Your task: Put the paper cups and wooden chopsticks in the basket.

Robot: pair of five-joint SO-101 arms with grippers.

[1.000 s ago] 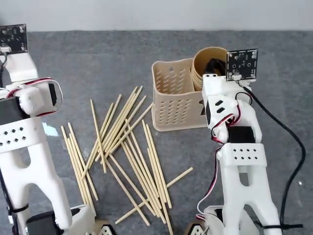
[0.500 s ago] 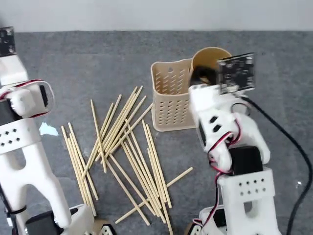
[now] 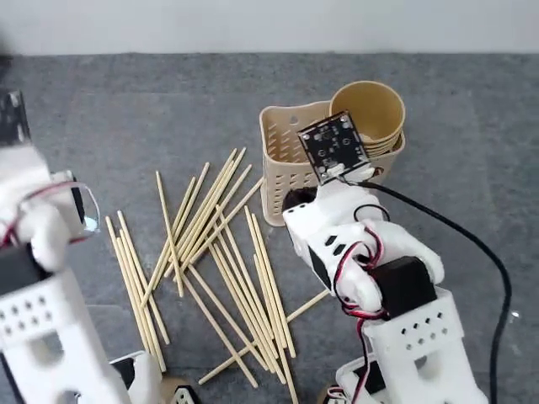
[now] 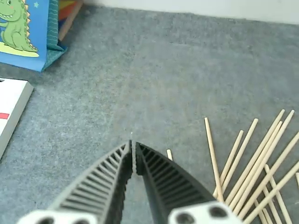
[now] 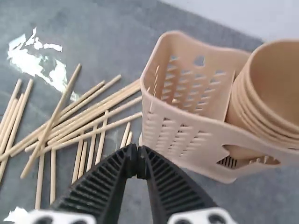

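Your right arm (image 3: 404,337) and left arm (image 3: 38,328): white plastic shells, black servo blocks, rows of small holes. Red-and-white wires (image 3: 360,257) loop out and a black cable (image 3: 480,248) runs off right. Square black circuit board (image 3: 335,145) on top. Ribbed fingers on both: left pincer (image 4: 132,149) black, right pincer (image 5: 137,156) black.

Beige hole-patterned basket (image 3: 290,181), tan paper cups (image 3: 366,109), pale wooden chopsticks (image 3: 202,217), grey table (image 3: 152,101).

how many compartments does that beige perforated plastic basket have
2. The beige perforated plastic basket has one compartment on the side nearer the scattered wooden chopsticks, with no cup in it, and one beside it holding the stack of tan paper cups.
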